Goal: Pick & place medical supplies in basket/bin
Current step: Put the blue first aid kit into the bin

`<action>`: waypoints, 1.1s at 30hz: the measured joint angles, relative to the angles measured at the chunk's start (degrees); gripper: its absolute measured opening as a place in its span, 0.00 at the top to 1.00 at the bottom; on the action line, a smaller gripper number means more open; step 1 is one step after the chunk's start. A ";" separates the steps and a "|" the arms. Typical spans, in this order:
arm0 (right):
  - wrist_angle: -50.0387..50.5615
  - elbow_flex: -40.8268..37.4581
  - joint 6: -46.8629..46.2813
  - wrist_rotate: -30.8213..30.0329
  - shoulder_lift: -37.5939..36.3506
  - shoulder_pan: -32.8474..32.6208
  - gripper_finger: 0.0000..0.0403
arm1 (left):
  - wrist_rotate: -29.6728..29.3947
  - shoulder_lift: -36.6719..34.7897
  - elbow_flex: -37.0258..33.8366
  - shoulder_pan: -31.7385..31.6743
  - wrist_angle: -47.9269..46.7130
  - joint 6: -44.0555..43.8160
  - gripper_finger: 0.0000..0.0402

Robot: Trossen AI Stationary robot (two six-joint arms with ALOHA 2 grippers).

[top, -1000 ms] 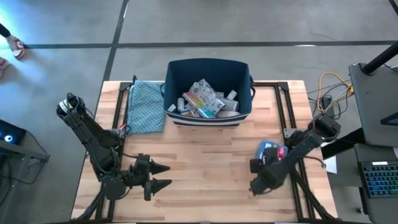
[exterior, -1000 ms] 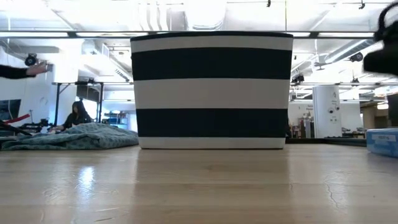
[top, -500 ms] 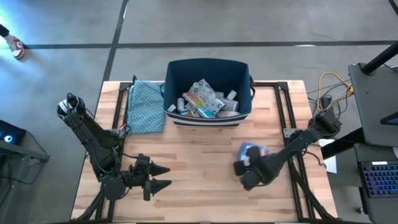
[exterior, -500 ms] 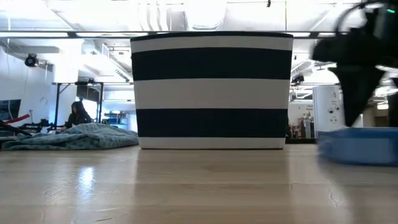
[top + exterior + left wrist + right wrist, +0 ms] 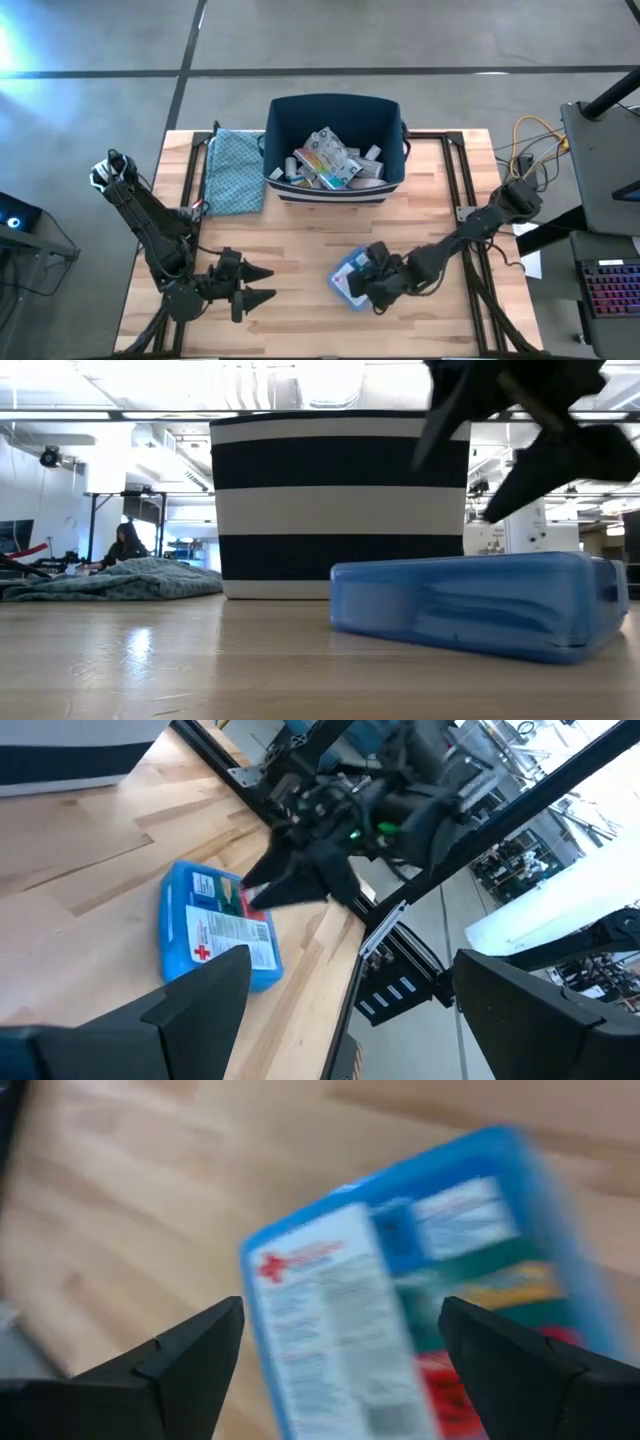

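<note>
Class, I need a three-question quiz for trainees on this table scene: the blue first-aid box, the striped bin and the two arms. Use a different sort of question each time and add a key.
1. True or false: the blue first-aid box lies inside the striped bin.
2. Which claw is above the box? A) left claw B) right claw
3. Fill in: the teal cloth lies on the table beside the ______.

Key:
1. False. It lies on the table, in front of the bin.
2. B. The right claw stands open above the box, not gripping it; the left claw waits open near the table's front left.
3. bin
</note>
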State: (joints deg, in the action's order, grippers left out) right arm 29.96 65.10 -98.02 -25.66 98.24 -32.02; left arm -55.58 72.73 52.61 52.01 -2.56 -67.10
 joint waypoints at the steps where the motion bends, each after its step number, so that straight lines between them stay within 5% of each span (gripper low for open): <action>1: 4.26 1.42 -2.03 -0.37 -0.04 -0.25 0.19 | -0.02 0.00 -0.25 0.02 0.02 -0.68 0.19; 5: 22.41 5.17 -11.52 0.02 -0.09 -0.99 0.19 | 0.01 0.00 -2.29 0.02 0.01 -6.68 0.19; 8: 25.74 3.85 -11.57 4.57 -0.20 -0.79 0.19 | 0.02 0.03 -4.84 0.01 0.01 -12.07 0.19; 16: 2.87 -9.80 -6.41 11.14 -1.34 1.16 0.19 | 6.30 4.70 -10.73 -1.40 0.92 -29.97 0.19; 23: -27.60 -20.77 -2.54 13.06 -1.97 2.03 0.19 | 11.29 14.76 -7.70 -1.95 2.66 -35.59 0.19; 33: -35.85 -21.11 1.30 14.74 1.99 3.69 0.19 | 15.02 27.13 -2.92 -5.80 7.10 -38.50 0.19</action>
State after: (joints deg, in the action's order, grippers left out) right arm -5.89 44.00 -96.72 -10.92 100.22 -28.33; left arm -40.55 99.86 49.69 46.21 4.54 -105.60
